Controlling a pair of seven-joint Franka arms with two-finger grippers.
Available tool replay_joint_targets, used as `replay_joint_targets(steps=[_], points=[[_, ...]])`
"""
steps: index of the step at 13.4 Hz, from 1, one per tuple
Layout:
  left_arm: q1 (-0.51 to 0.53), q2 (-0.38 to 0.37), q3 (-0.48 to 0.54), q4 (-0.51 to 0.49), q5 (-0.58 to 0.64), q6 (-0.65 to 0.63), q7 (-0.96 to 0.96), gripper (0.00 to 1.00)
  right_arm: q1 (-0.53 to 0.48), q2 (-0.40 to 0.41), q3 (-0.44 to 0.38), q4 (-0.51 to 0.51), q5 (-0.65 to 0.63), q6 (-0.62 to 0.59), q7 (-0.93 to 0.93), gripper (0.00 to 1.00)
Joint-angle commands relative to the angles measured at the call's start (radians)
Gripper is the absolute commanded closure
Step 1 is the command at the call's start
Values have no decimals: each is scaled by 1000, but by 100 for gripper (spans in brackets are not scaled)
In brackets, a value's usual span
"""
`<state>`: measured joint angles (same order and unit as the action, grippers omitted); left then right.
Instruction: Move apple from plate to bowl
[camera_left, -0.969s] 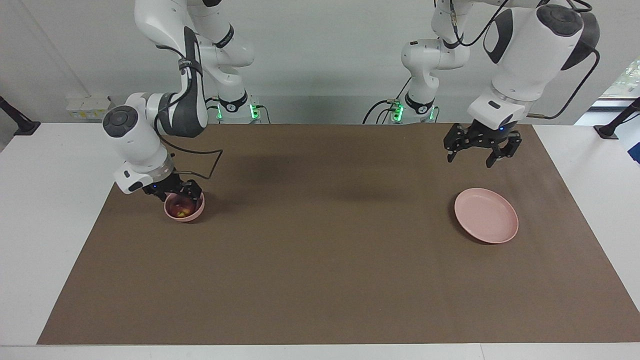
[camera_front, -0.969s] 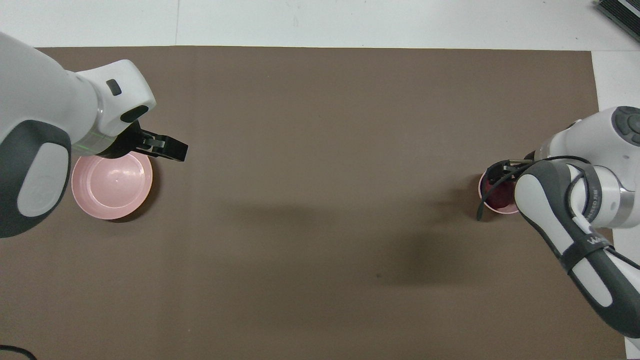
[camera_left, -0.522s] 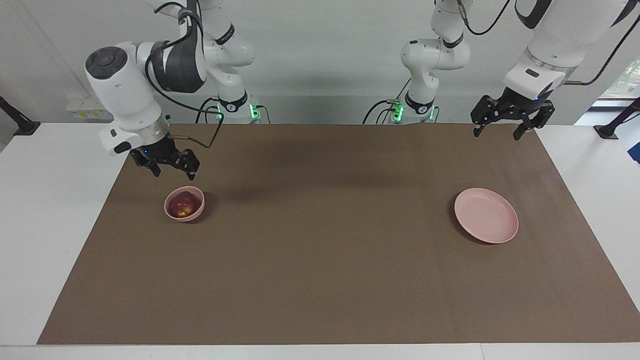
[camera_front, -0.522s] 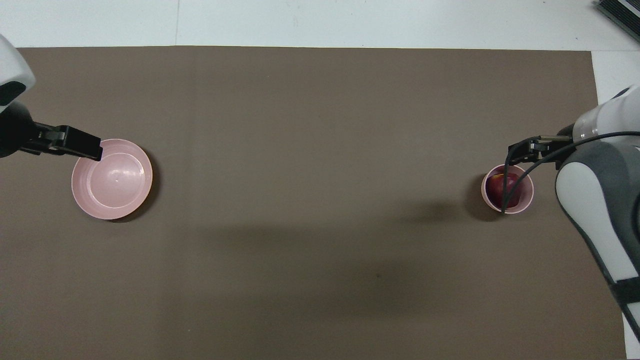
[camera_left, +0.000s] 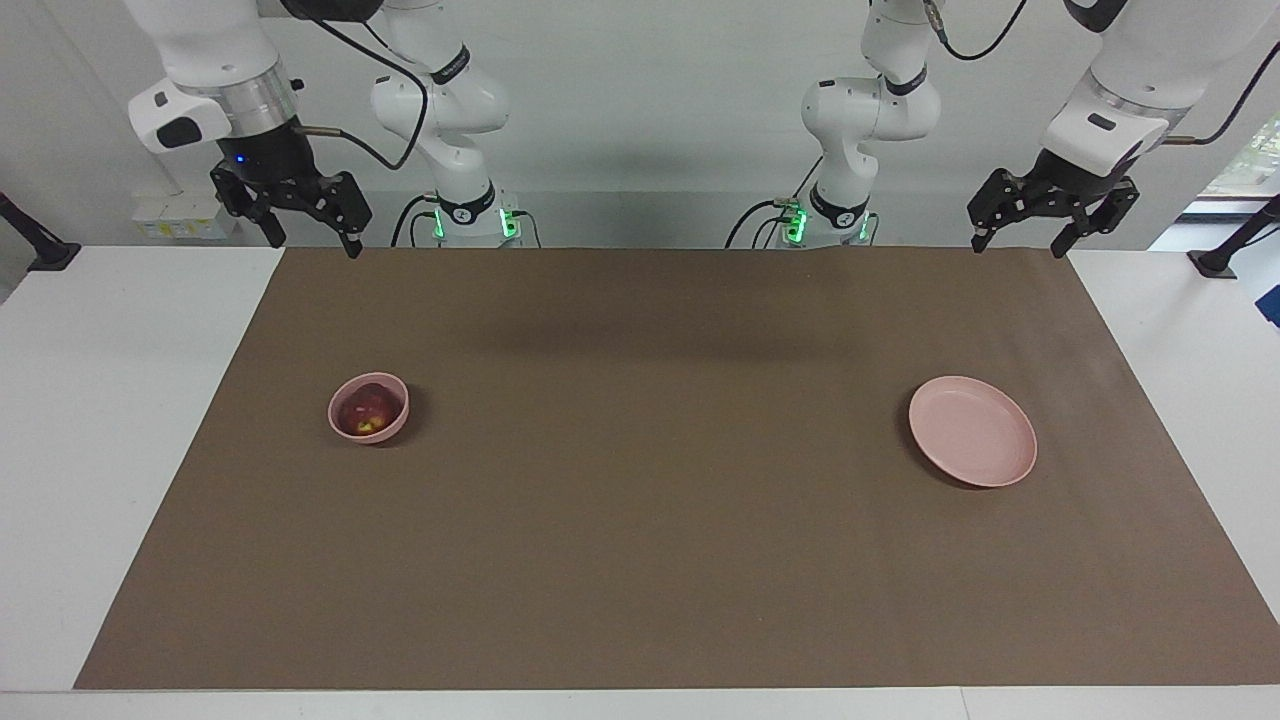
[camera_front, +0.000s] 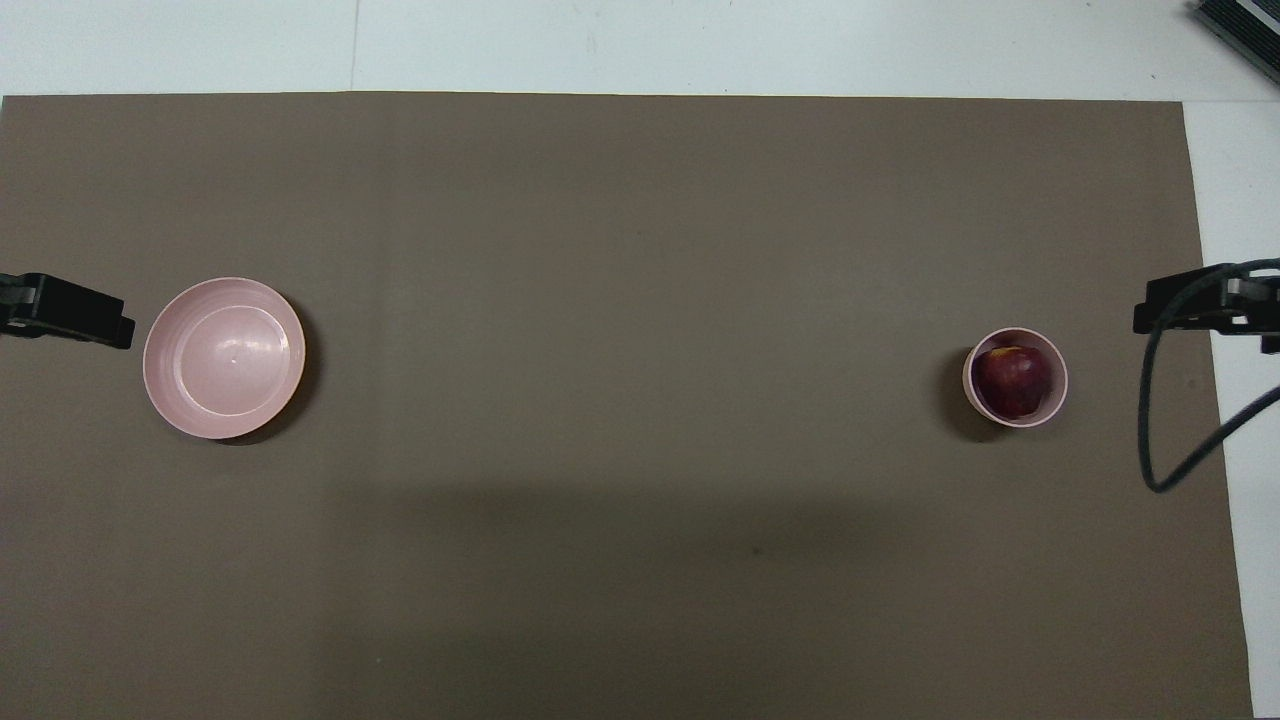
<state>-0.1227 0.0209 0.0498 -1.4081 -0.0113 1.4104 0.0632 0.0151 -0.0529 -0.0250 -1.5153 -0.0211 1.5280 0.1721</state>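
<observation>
**Brown mat, two pink dishes, apple in the bowl**

Brown covering (camera_left: 640, 520) spreads over most of the white table (camera_left: 110, 420), and everything of note sits on it.

Both arms are raised high at the robots' own edge of the mat. The right gripper (camera_left: 305, 230) hangs in the air over the mat's corner at the right arm's end, its two fingers spread apart with nothing between them. The left gripper (camera_left: 1015, 235) hangs over the corner at the left arm's end, fingers likewise spread and holding nothing. In the overhead view only a dark tip of each shows at the side edges.

The plate (camera_left: 972, 431), pale pink and shallow, lies flat toward the left arm's end of the table, bare on top. Well apart from it, toward the right arm's end, stands the bowl (camera_left: 398, 395), pale pink, deep and narrower than the plate.

The apple (camera_left: 364, 410) rests inside the bowl, dark red with a yellowish patch, filling most of it. Neither gripper touches it.
</observation>
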Motion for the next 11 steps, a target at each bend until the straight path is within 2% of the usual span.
replay_joint_targets(steps=[1,3,4,7,11], points=[[5,-50,-1,-40,-4,-21,15,0,-23,-12,-10,0,3,-17,0,0],[6,-49,-1,-38,-3,-13,3,0,-20,-63,-10,-87,-2,-5,-17,0],[9,-50,-1,-40,-4,-14,3,0,-8,-68,-6,-92,-2,-8,-4,0],[9,-50,-1,-38,-3,-13,3,0,51,-61,11,-72,-17,-20,55,0],[9,-50,-1,-38,-3,-13,3,0,37,-44,8,9,-20,-113,15,0]])
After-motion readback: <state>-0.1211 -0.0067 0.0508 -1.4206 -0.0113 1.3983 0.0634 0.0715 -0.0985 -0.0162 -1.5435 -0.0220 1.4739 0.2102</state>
